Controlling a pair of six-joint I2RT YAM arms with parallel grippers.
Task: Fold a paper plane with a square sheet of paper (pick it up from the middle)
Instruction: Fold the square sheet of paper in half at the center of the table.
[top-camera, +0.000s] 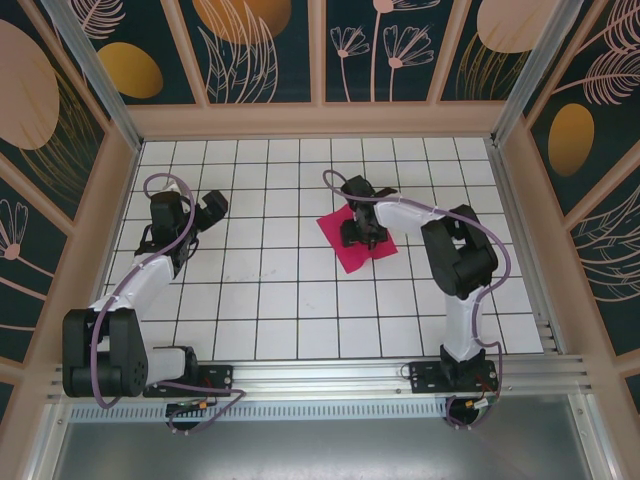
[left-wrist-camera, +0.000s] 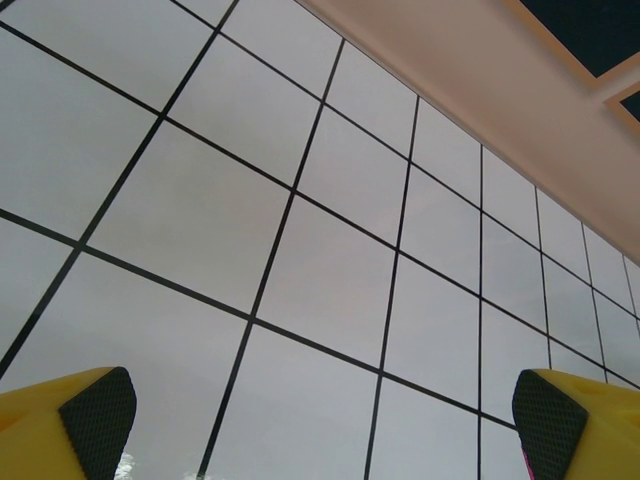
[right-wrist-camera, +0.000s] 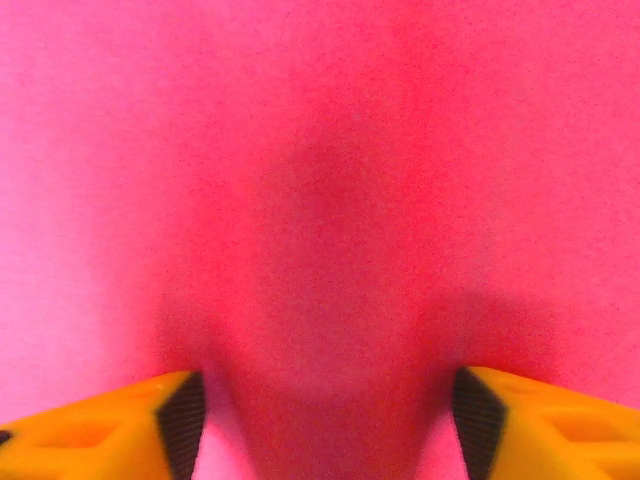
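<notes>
One thin, magenta-pink square sheet of paper (top-camera: 352, 257) lies buckled on the white tabletop (top-camera: 280, 300) with its black grid lines. It sits right of centre, turned so that its corners point like a diamond. From above, its colour is even and matt and its near edge looks bent. The black-and-yellow right gripper (top-camera: 362, 236) is down on the sheet's middle. In the right wrist view the pink surface runs from edge to edge, darker and shadowed between the yellow fingers (right-wrist-camera: 110, 425). The jaws there stand partly apart, with a clear gap between them. The left gripper (top-camera: 212, 207) hangs well apart from the paper, over bare tiles on the left, its jaws fully released.
</notes>
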